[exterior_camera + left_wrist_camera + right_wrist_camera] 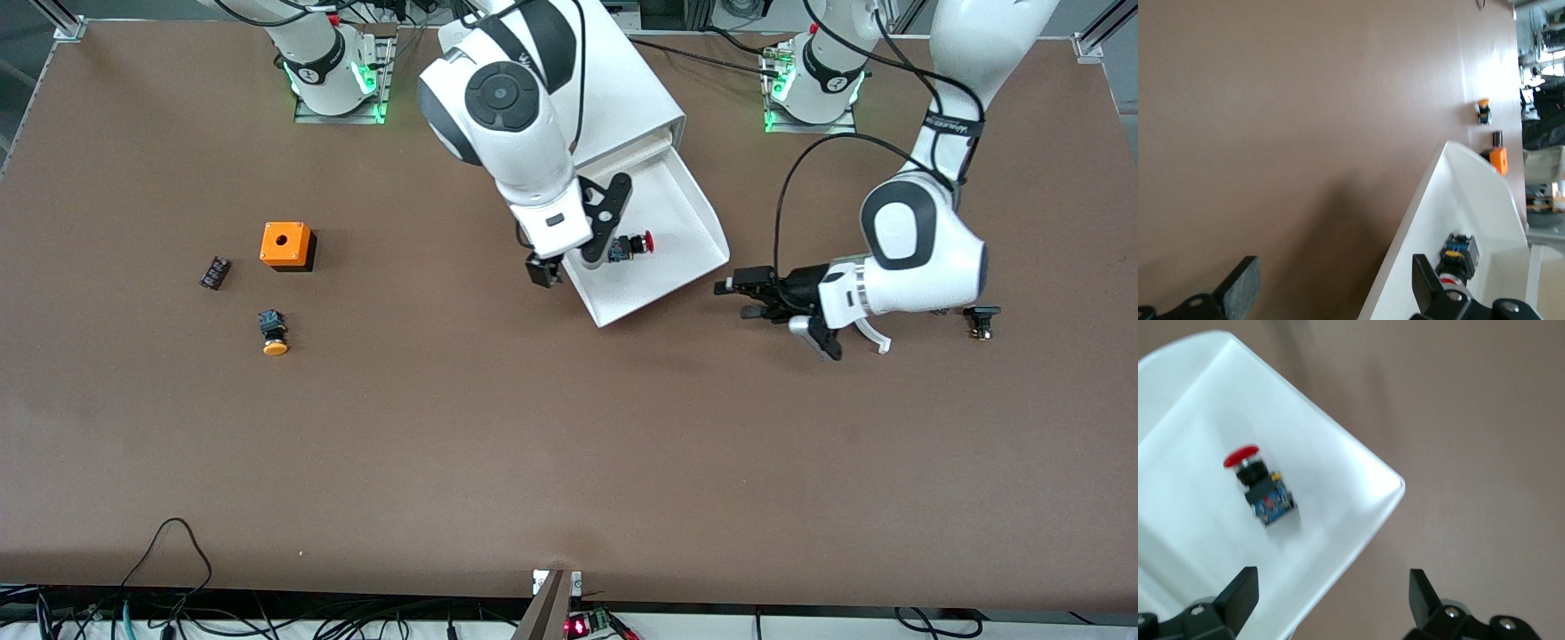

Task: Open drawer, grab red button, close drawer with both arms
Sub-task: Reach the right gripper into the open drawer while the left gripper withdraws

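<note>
The drawer (677, 212) stands pulled out of the white cabinet (627, 84). In it the button (631, 244) lies on its side, red cap toward the left arm's end. My right gripper (569, 265) hangs open over the drawer's front corner, holding nothing. In the right wrist view the button (1259, 487) lies in the drawer (1198, 407) ahead of the right gripper (1331, 597). My left gripper (740, 299) is open and empty, well above the table beside the drawer's other front corner and apart from it. The left wrist view shows the drawer's wall (1451, 193) and the button (1458, 255) past the left gripper (1331, 287).
An orange box with a hole (287, 245), an orange-yellow-capped button (273, 333) and a small dark part (214, 272) lie toward the right arm's end. Another small black part (981, 320) lies beside the left arm's wrist.
</note>
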{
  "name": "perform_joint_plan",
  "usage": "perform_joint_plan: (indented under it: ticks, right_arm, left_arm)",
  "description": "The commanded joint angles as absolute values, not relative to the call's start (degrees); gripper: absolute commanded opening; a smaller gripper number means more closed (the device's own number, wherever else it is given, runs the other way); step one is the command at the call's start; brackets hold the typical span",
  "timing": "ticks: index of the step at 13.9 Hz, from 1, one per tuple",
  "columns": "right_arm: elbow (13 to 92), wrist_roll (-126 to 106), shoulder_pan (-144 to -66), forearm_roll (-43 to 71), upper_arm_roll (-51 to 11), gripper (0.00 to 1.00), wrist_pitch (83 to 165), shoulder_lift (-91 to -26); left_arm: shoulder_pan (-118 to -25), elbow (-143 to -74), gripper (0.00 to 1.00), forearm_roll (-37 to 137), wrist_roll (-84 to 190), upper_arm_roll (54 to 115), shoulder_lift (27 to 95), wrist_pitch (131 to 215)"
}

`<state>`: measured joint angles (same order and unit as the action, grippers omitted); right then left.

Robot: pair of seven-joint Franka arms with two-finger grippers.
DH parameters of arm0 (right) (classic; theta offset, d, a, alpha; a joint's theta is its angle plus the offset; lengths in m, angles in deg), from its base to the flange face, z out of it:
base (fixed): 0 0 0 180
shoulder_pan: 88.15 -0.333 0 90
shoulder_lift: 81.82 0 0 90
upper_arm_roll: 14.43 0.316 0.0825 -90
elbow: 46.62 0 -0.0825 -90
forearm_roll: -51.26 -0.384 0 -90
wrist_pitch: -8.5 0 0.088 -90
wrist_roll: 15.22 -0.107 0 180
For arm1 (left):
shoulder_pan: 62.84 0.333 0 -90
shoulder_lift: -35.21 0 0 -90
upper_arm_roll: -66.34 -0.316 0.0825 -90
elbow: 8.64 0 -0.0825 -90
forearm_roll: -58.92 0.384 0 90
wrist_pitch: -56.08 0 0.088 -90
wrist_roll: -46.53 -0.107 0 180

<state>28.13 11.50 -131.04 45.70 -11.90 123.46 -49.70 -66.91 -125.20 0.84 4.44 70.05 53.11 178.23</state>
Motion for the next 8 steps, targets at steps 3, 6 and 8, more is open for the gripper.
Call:
perform_joint_plan:
  ticks: [3, 6, 8]
  right_arm:
    - [20.7, 21.8, -131.6, 44.1, -11.1, 1.0, 124.8, -43.0]
    - [20.9, 24.4, -132.6, 43.7, -11.2, 1.0, 122.9, -42.8]
    - [20.9, 30.6, -134.4, 44.4, -11.6, 1.0, 120.9, -42.0]
  left_arm:
    - [-62.3, -125.8, 1.0, 2.2, 4.8, 70.1, 46.6, 180.6]
    - [-62.0, -125.5, 1.0, 6.5, 4.8, 68.3, 44.4, 180.7]
    - [-61.6, -122.4, 1.0, 15.1, 5.2, 67.1, 43.0, 179.7]
